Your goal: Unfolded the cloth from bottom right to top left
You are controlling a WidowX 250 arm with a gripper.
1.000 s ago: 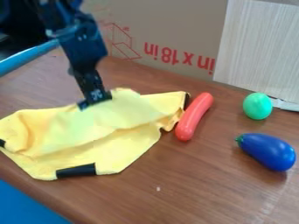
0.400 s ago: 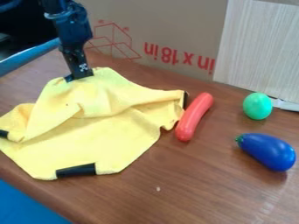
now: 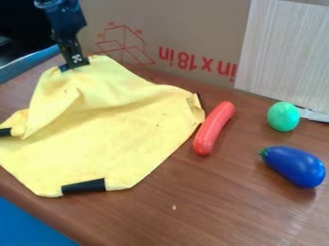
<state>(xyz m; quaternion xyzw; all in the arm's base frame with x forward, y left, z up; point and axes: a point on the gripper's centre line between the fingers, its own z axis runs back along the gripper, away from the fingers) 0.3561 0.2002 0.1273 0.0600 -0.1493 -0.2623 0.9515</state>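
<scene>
Brown wood-grain table point(image 3: 212, 206) underneath, a cardboard box point(image 3: 186, 29) walling off the back, and here's the yellow cloth point(image 3: 109, 129), sprawled over the left half of the board! Its near part lies broad and fairly flat, the weight of the fabric probably anchoring it there while the far part takes the pull. Up at the far left, it climbs in soft folds to a raised peak, and that's where the claw point(image 3: 74, 66) has it: clamped on the far edge, arm reaching in from the top. Sensible hold, that; gripping the edge should let the upper layer open away toward the top left without dragging the whole thing along.

The black patch point(image 3: 83, 186) sits square on the near edge, another dark one point(image 3: 5, 132) at the left, perhaps there to mark the corners. A ridge slumps down the left side, so this looks well advanced but not finished: a touch more toward the top left, lower, let go. The risk? That ridge folding under itself.

Moving outward, the red sausage point(image 3: 214, 127) lies right up by the cloth's right corner, contact hard to call. Further right, the green egg point(image 3: 283, 116) and the blue eggplant point(image 3: 294, 166), both well apart from the cloth, likely just bystanders.
</scene>
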